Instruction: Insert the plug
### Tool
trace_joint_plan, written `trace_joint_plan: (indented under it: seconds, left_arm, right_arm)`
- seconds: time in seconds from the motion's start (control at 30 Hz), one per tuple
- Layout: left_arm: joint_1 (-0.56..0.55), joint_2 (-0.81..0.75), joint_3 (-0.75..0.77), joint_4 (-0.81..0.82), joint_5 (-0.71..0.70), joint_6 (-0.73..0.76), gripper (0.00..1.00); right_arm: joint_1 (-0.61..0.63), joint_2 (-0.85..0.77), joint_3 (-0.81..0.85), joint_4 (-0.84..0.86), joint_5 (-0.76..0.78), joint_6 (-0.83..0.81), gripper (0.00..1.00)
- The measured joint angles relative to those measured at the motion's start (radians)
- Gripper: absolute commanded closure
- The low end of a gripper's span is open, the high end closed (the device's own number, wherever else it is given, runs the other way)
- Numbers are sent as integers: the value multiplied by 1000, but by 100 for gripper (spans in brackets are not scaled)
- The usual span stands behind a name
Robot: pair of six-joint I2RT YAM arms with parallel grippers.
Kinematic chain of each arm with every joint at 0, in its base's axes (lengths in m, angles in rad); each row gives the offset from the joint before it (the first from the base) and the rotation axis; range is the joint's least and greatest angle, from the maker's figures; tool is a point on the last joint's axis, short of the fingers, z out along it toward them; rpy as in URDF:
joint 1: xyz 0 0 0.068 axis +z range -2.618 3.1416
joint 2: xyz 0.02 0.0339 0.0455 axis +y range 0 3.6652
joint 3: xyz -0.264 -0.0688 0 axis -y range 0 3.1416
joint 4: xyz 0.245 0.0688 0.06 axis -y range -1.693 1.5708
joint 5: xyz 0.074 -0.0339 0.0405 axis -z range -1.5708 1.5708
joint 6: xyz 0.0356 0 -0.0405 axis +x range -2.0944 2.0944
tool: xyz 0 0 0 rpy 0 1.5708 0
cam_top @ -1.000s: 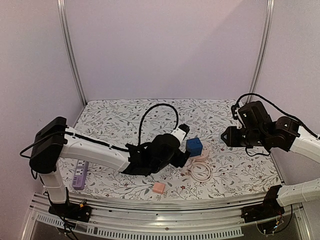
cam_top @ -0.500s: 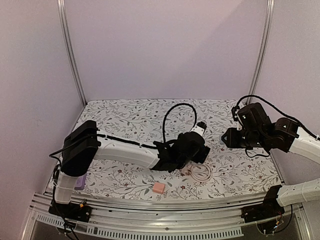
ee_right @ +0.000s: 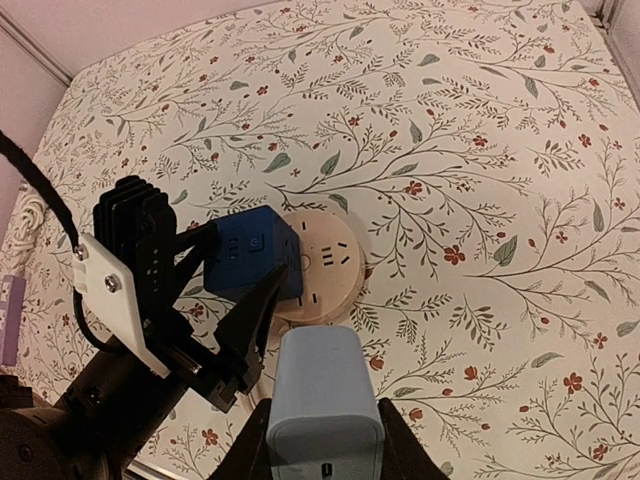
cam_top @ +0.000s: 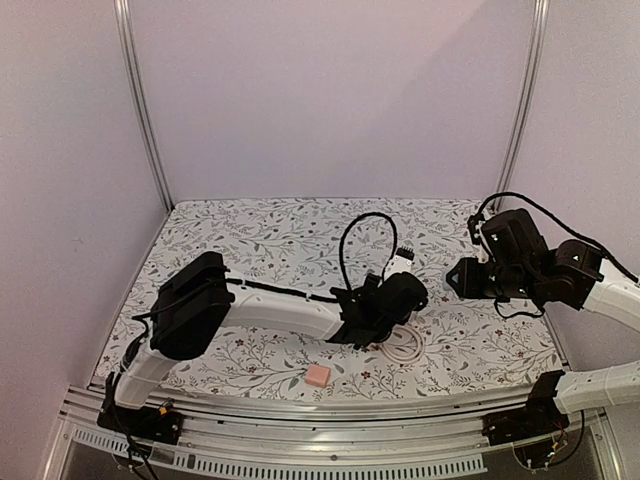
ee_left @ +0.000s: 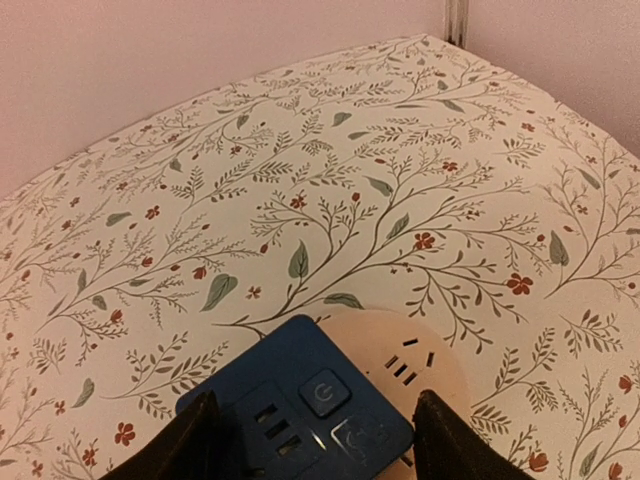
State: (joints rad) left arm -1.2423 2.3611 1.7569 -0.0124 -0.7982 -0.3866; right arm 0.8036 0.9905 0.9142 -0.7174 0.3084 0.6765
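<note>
1. The right claw (ee_right: pixel 322 450) pinches the pale blue plug (ee_right: pixel 322 385), up off the worktop (ee_right: pixel 480 120).
2. The left claw (ee_left: pixel 312 440) has a finger on each side of the blue socket cube (ee_left: pixel 300 395). I cannot tell if it is squeezing.
3. Next, I think: bring the plug to the cube's holes.

Left arm (cam_top: pixel 280 312): white tubular links between bulky black joint housings.
Left cable (cam_top: pixel 352 240): thin black cord, a rounded loop above the wrist.
Left wrist plate (ee_right: pixel 108 283): white, two silver screws, below a black ribbed block (ee_right: pixel 140 225).
Left fingers (ee_left: pixel 195 445): matt black, rounded tips.
Right arm (cam_top: pixel 612 295): white links, black housings.
Right cable (cam_top: pixel 545 208): black, curved.
Right fingers (ee_right: pixel 392 455): dark, only the edges show.
Right base (cam_top: pixel 520 425): black block.
</note>
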Motion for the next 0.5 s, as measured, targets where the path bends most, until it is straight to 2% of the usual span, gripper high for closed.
trace_joint_plan:
  seconds: [0.13, 0.3, 0.5]
  left_arm:
    - [0, 0, -6, 12, -8, -5, 49]
    - [-1, -23, -69, 86, -10, 4, 52]
    - [-1, -124, -238, 146, 30, 56, 53]
  right_arm:
    - [0, 0, 0, 0, -1, 0, 100]
    - [0, 0, 0, 0, -10, 0, 100]
    - [0, 24, 0, 0, -34, 0, 100]
